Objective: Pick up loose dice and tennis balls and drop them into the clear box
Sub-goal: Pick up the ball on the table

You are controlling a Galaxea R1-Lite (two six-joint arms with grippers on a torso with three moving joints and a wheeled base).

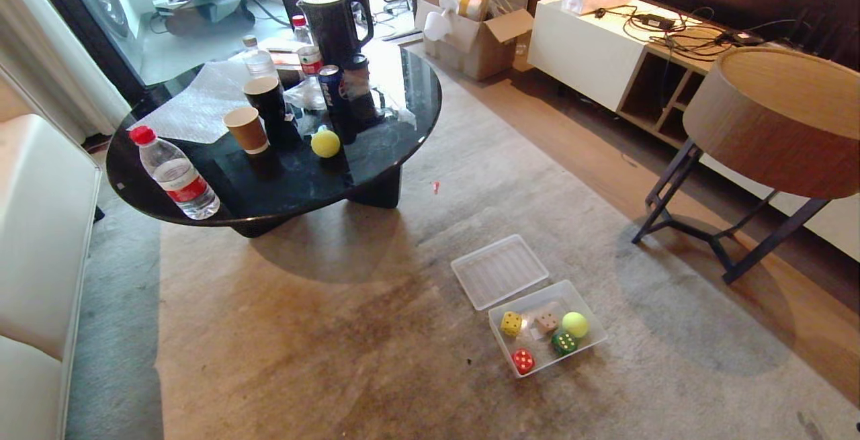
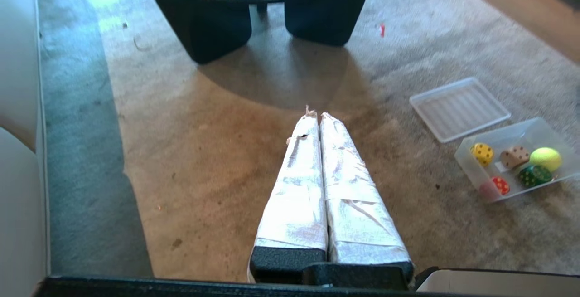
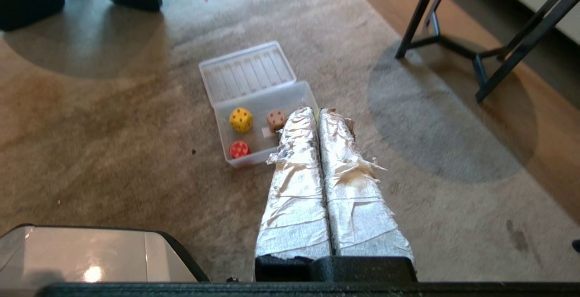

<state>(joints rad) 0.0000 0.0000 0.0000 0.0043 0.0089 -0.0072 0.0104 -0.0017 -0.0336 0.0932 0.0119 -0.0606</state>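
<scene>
The clear box [image 1: 595, 336] sits on the carpet at lower right. Inside it lie a yellow die [image 1: 511, 323], a tan die [image 1: 547, 321], a tennis ball [image 1: 575, 324], a green die [image 1: 564, 342] and a red die [image 1: 523, 361]. A second tennis ball [image 1: 325, 143] rests on the black round table [image 1: 403, 151]. Neither arm shows in the head view. My left gripper [image 2: 318, 114] hangs shut and empty over bare carpet, left of the clear box [image 2: 469, 163]. My right gripper [image 3: 316, 110] is shut and empty, above the clear box [image 3: 244, 161]; its fingers [image 3: 297, 152] hide the box's right part.
The ribbed lid [image 1: 499, 271] lies on the carpet just beyond the box. On the table stand a water bottle [image 1: 176, 174], paper cup [image 1: 246, 129], cans and a dark jug [image 1: 334, 22]. A round wooden side table [image 1: 772, 124] stands at right, a sofa [image 1: 33, 238] at left.
</scene>
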